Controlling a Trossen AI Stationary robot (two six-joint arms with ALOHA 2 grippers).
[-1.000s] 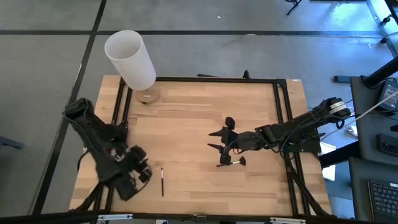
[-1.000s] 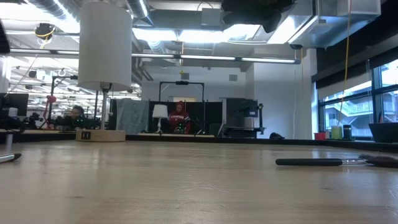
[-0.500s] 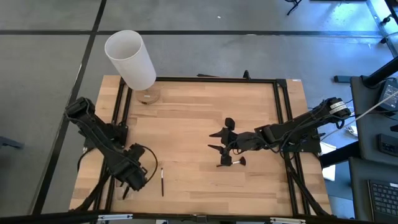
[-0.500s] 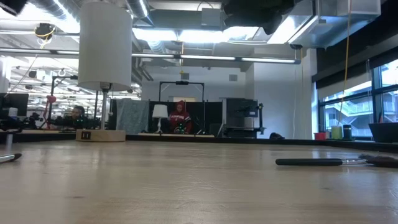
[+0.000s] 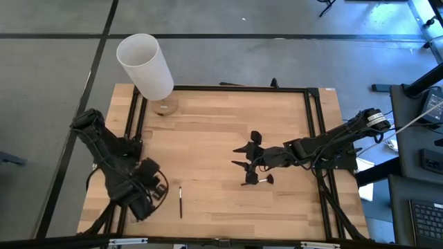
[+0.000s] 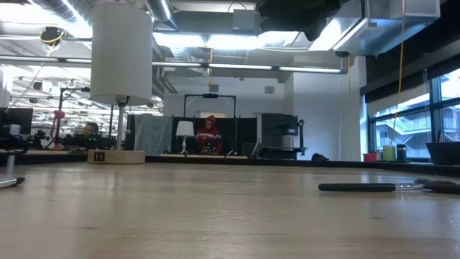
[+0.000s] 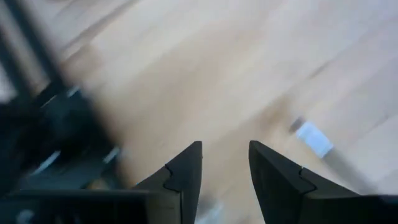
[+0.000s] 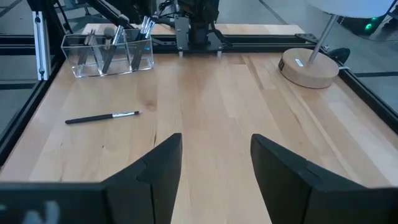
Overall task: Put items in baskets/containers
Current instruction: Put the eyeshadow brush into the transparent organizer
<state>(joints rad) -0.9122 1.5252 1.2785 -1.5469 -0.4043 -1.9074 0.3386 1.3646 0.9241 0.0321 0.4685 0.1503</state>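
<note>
The clear container is standing at the left arm's end of the table, and it is already holding several brushes upright in its compartments, so most of the job looks done. One dark-handled brush is lying loose on the wood near the container, not yet put away. A second brush is lying flat further along, seemingly the one just beside the right arm's fingers in the high view; its head is dark and splayed. So at least one brush, probably two, is waiting to go in.

The left gripper is hovering near the loose brush with its fingers apart and nothing between them. The right gripper is hanging over the middle of the table, partly open and holding nothing. A white lamp is standing at the far corner, apart from all this.
</note>
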